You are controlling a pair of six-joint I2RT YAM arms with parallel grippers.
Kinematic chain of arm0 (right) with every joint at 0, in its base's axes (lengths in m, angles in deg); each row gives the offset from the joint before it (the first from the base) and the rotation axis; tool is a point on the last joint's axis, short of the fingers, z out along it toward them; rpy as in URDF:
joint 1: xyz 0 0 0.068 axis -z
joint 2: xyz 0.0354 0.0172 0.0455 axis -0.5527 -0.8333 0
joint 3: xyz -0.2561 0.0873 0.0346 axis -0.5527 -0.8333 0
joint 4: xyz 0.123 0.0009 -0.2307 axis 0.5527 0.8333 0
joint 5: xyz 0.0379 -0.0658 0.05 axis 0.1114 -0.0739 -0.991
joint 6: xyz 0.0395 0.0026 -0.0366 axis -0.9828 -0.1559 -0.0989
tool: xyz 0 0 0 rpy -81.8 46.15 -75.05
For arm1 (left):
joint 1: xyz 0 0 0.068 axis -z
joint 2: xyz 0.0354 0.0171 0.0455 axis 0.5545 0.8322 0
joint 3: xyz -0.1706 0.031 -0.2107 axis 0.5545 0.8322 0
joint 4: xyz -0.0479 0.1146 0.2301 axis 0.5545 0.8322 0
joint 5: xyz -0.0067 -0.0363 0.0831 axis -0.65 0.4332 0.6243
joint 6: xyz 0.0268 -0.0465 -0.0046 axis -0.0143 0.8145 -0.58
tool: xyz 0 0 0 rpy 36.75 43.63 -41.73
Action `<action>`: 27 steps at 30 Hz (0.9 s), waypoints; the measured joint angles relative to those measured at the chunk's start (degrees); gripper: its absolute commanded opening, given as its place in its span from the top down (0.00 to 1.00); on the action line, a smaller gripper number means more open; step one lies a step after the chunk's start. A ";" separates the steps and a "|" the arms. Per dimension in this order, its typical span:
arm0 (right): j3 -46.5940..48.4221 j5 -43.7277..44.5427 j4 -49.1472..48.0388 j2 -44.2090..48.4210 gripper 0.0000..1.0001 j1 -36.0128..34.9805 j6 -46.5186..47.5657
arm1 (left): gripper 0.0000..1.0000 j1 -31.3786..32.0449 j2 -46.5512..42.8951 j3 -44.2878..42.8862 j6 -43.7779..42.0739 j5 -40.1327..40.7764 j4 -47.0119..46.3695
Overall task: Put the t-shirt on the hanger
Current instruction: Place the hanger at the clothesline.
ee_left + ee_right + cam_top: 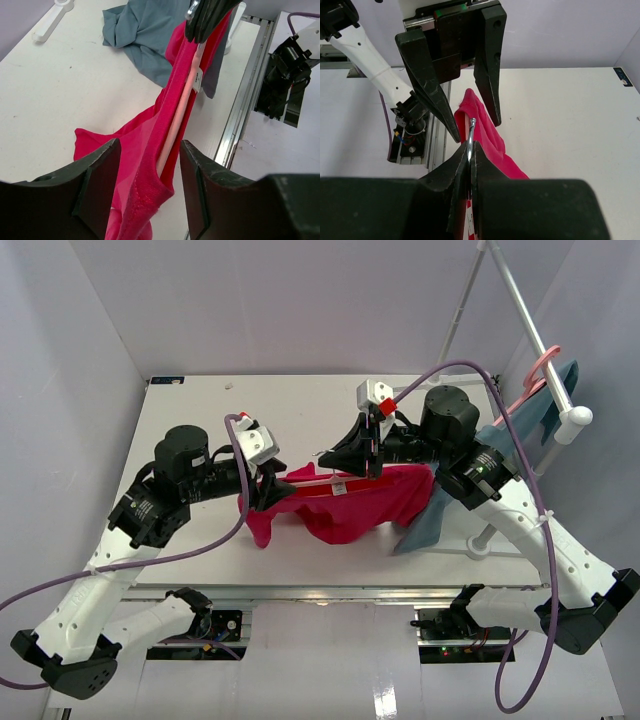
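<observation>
Lying between the left fingers (97, 185), t-shirt (142, 165) covers hanger (181, 107).

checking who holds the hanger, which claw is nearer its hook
Right. The right claw is shut on the hanger hook itself. The left claw stands open further down, its fingers either side of the red t-shirt and the hanger arm, away from the hook.

We see bright, even light, faint shadows on the bench (300, 405), wrist views slightly soft at six o'clock.
</observation>
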 measured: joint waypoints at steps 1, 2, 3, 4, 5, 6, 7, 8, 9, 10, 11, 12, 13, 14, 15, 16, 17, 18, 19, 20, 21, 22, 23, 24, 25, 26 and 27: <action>0.00 -0.44 0.10 0.00 0.92 0.00 0.23 | 0.36 0.01 -0.03 -0.44 -0.29 -0.22 0.17; 0.00 -0.85 0.24 0.00 0.92 0.00 0.53 | 0.35 0.01 -0.08 -0.90 -0.61 -0.31 0.34; 0.00 -1.28 0.50 0.00 0.92 0.00 0.87 | 0.34 0.00 -0.22 -1.26 -0.90 -0.33 0.58; 0.00 -1.71 0.80 0.00 0.92 0.00 1.23 | 0.32 -0.02 -0.39 -1.59 -1.19 -0.32 0.84; 0.00 -2.13 1.25 0.00 0.92 0.00 1.61 | 0.31 -0.01 -0.69 -1.77 -1.46 -0.27 1.22; 0.00 -2.53 1.67 0.00 0.92 0.00 1.98 | 0.31 0.01 -0.99 -1.92 -1.73 -0.26 1.60; 0.00 -2.81 1.91 0.00 0.92 0.00 2.27 | 0.31 0.01 -1.29 -1.92 -1.97 -0.47 1.98; 0.00 -3.10 2.05 0.00 0.92 0.00 2.44 | 0.31 0.01 -1.47 -1.91 -2.18 -0.92 2.43; 0.00 -3.39 2.15 0.00 0.92 0.00 2.59 | 0.31 0.01 -1.61 -1.90 -2.38 -1.46 2.91; 0.00 -3.70 2.16 0.00 0.92 0.00 2.65 | 0.31 0.01 -1.64 -1.85 -2.45 -2.17 3.29; 0.00 -3.96 2.17 0.00 0.92 0.00 2.73 | 0.31 0.01 -1.57 -1.76 -2.50 -2.93 3.61; 0.00 -4.16 2.18 0.00 0.92 0.00 2.82 | 0.31 0.01 -1.41 -1.63 -2.53 -3.74 3.86; 0.00 -4.28 2.17 0.00 0.92 0.00 2.85 | 0.31 0.01 -1.14 -1.54 -2.58 -4.46 4.15; 0.01 -4.44 2.18 0.00 0.92 0.00 2.86 | 0.31 0.01 -0.76 -1.49 -2.63 -5.43 4.48; 0.02 -4.58 2.18 0.00 0.92 0.00 2.86 | 0.31 0.01 -0.32 -1.48 -2.68 -6.39 4.70; 0.02 -4.69 2.18 0.00 0.92 0.00 2.86 | 0.31 0.01 0.13 -1.47 -2.72 -7.26 4.84; 0.02 -4.82 2.18 0.00 0.92 0.00 2.86 | 0.31 0.01 0.58 -1.46 -2.74 -8.05 4.98; 0.01 -4.98 2.18 0.00 0.92 0.00 2.86 | 0.32 0.01 1.04 -1.46 -2.71 -8.59 5.06; 0.01 -5.14 2.18 0.00 0.92 0.00 2.86 | 0.32 0.01 1.57 -1.47 -2.69 -9.02 5.16; 0.02 -5.28 2.16 0.00 0.92 0.00 2.86 | 0.33 0.01 2.15 -1.49 -2.66 -9.39 5.28; 0.01 -5.42 2.13 0.00 0.92 0.00 2.83 | 0.34 0.01 2.80 -1.49 -2.66 -9.56 5.53; 0.00 -5.55 2.09 0.00 0.92 0.00 2.80 | 0.34 0.01 3.47 -1.49 -2.65 -9.66 5.81; 0.00 -5.63 1.98 0.00 0.92 0.00 2.78 | 0.35 0.01 4.12 -1.47 -2.64 -9.73 6.02; -0.02 -5.71 1.82 0.00 0.92 0.00 2.73 | 0.37 0.01 4.69 -1.46 -2.64 -9.76 6.16; -0.05 -5.79 1.67 0.00 0.92 0.00 2.65 | 0.40 0.00 5.19 -1.46 -2.63 -9.75 6.25; -0.07 -5.86 1.59 0.00 0.92 0.00 2.55 | 0.40 -0.02 5.62 -1.44 -2.61 -9.74 6.31; -0.18 -5.95 1.39 0.00 0.92 0.00 2.40 | 0.47 -0.02 5.95 -1.42 -2.53 -9.76 6.31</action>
